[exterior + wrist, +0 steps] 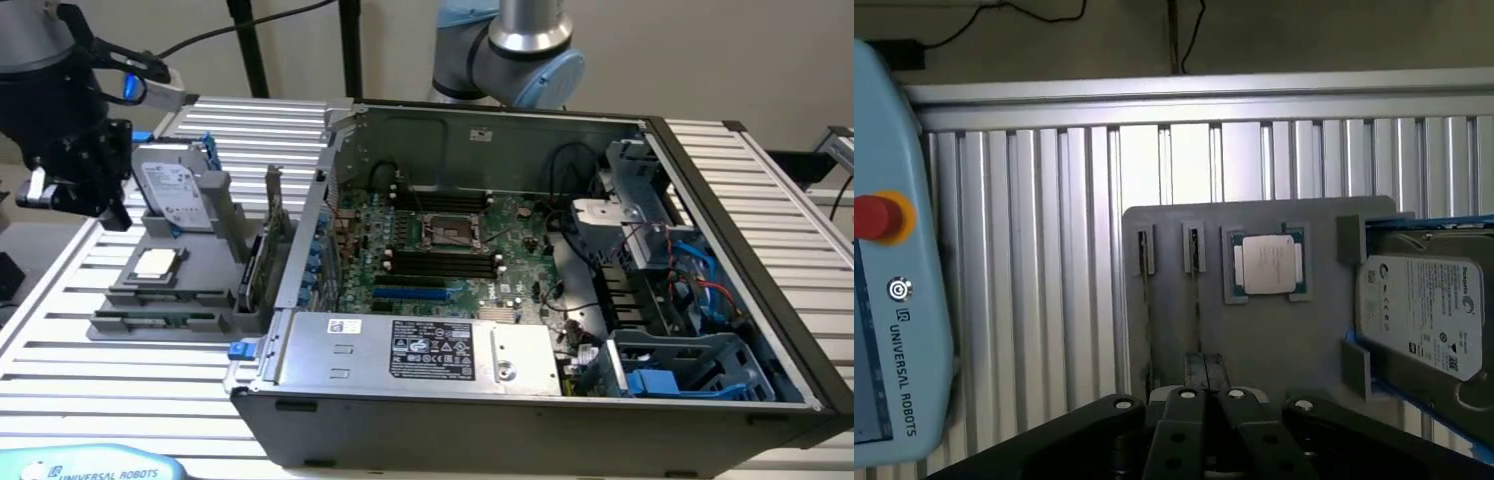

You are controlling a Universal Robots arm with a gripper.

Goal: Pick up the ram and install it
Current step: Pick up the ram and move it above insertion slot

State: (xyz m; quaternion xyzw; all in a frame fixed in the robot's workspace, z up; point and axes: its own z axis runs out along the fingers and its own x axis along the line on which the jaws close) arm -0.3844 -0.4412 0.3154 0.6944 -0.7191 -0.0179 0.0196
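Exterior view: gripper (pixel 107 210) hangs above the far end of the gray tray (pixel 200 330), just beside the hard drive (pixel 176 195), on the exterior view's left of the open PC case (pixel 534 400). Ram (pixel 144 321) sits edge-up in a slot at the tray's near end, apart from the gripper. CPU (pixel 155 263) lies between the drive and the ram. Wrist view: fingers (pixel 1189 400) clenched together, nothing gripped, roughly in line with a ram slot.
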